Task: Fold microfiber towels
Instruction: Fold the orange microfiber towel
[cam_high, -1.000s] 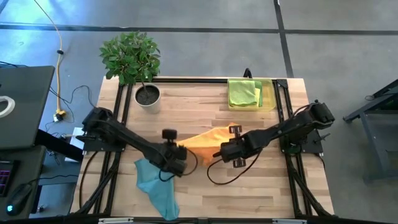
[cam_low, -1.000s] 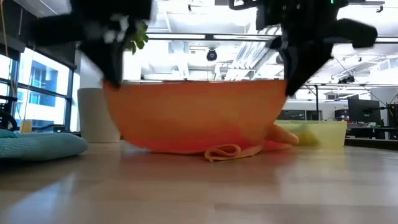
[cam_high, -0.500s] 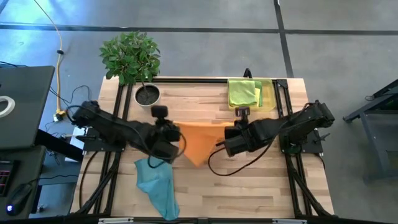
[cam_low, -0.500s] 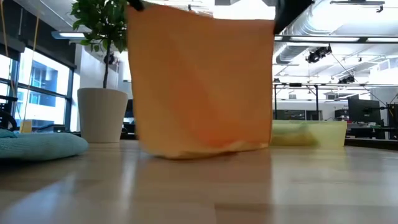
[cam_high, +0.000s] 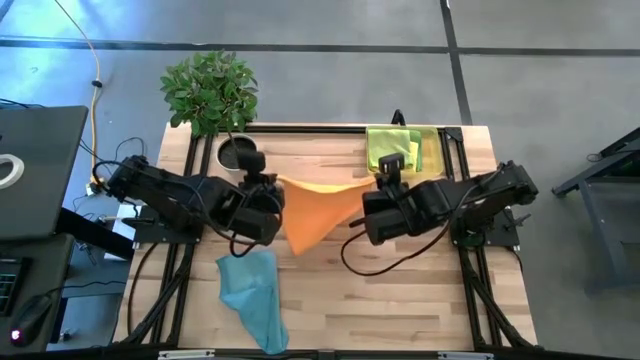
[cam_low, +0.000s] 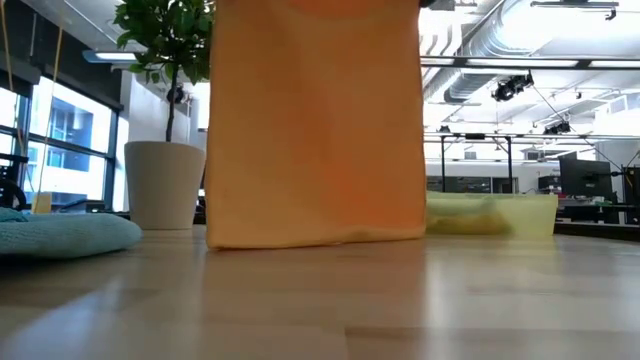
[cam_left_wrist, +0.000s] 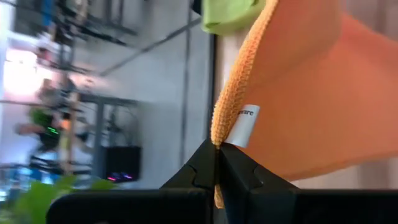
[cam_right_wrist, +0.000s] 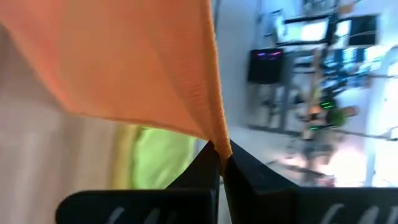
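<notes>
The orange towel (cam_high: 312, 208) hangs in the air above the middle of the wooden table (cam_high: 400, 290), stretched between the two arms, its top edge running from the left gripper (cam_high: 275, 183) to the right gripper (cam_high: 375, 185). Each gripper is clamped tight on one upper corner of that towel: in the left wrist view the dark fingers (cam_left_wrist: 205, 171) pinch the fuzzy hem just beside a small white label (cam_left_wrist: 244, 124), and in the right wrist view the fingers (cam_right_wrist: 208, 168) meet on the opposite corner. From the table-level camera the cloth (cam_low: 315, 125) drops as a flat sheet whose lower edge just reaches the table top. The potted plant (cam_high: 212, 98) stands at the table's far left corner, behind the left arm. The light blue towel (cam_high: 255, 300) lies crumpled on the table on the near side of the orange towel, below the left gripper and apart from the hanging cloth. At the far right corner of the table, behind the right gripper, a lime green towel (cam_high: 392, 148) sits folded in the translucent yellow tray (cam_high: 432, 152); that tray shows as a pale box (cam_low: 520, 212) past the hanging towel's right edge in the low view.
</notes>
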